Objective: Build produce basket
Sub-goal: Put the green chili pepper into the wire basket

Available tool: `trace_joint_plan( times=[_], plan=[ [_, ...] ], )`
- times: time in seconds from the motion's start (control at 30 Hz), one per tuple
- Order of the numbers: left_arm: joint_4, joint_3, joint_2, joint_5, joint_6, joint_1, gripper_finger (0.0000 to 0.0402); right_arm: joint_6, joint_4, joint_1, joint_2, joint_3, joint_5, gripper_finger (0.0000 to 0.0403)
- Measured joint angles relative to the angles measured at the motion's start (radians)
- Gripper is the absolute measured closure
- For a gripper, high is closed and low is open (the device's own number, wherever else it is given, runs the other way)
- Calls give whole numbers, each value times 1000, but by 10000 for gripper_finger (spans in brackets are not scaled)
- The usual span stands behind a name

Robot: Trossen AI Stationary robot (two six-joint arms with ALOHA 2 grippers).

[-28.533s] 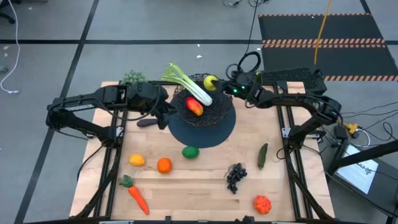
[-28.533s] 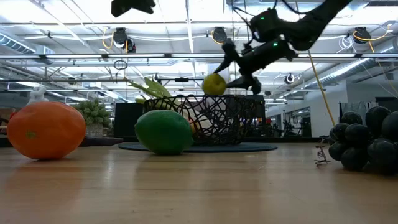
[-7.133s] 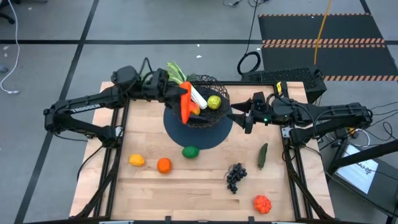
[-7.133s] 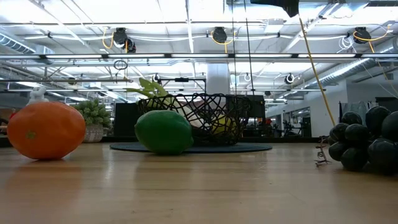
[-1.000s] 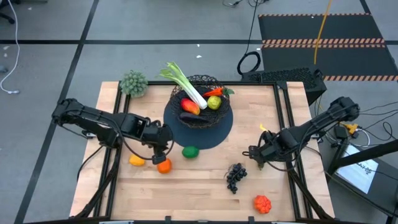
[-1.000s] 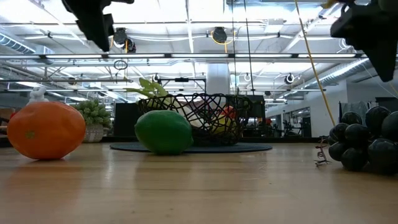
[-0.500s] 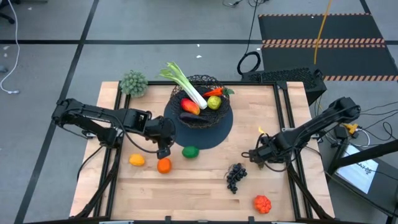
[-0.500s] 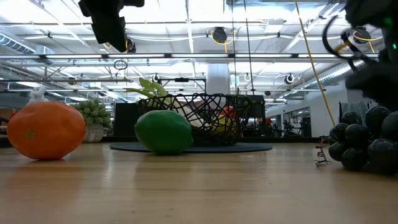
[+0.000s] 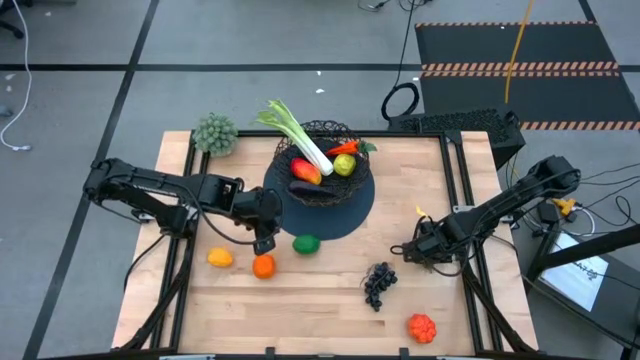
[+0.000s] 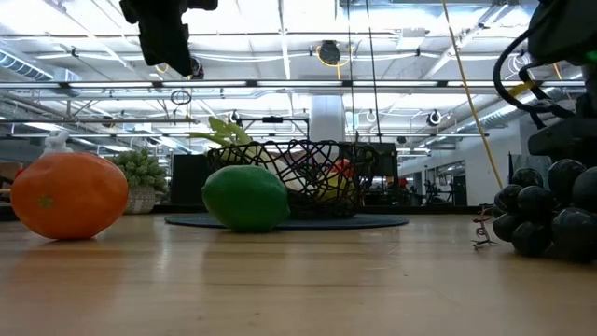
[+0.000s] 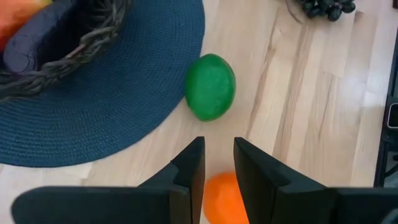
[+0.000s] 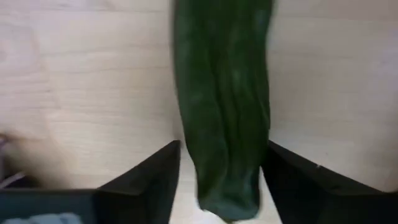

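The black wire basket (image 9: 322,160) stands on a round dark mat (image 9: 345,215) and holds a leek, a mango, a lemon and a carrot. The orange (image 9: 263,266), the lime (image 9: 306,243) and a yellow fruit (image 9: 219,258) lie on the table. My left gripper (image 11: 219,168) hangs above the orange, open by a narrow gap, with nothing between its fingers. My right gripper (image 12: 222,146) is down at the table's right side on the green cucumber (image 12: 221,93). In the high view the gripper (image 9: 412,250) hides the cucumber. The dark grapes (image 9: 378,283) lie just near-left of it. My right gripper has the cucumber's two long sides (image 12: 186,134) between its two fingers, close to one end (image 12: 227,208). The fingers come from above, pointing steeply down, and lie across the cucumber. The cucumber lies flat on the table.
A fuzzy green clump (image 9: 214,132) sits at the far left corner. A red fruit (image 9: 422,327) lies near the front right corner. In the low view the orange (image 10: 70,194), the lime (image 10: 245,198) and the grapes (image 10: 550,210) stand close in front.
My right gripper has come down onto the cucumber, its fingers now outside the low view. The lemon and the carrot are now in the basket; the fruits on the table and the basket have stayed where they were.
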Motion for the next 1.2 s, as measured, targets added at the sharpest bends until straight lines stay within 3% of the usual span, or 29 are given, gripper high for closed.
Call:
trace_joint_plan(
  times=[0.33,0.57,0.8,1.03,1.2],
  plan=[
    [0,0,0,-8,30,48,316,-1,239,0,-3,0,88,263],
    [0,0,0,-8,47,63,316,-14,379,0,-3,12,144,270],
    [-1,0,0,1,80,63,316,-19,377,-2,-3,108,268,270],
    [-1,0,0,3,87,63,316,-31,354,-5,-3,248,509,271],
    [-1,0,0,23,113,63,316,-177,351,-44,-3,388,676,271]
  ],
)
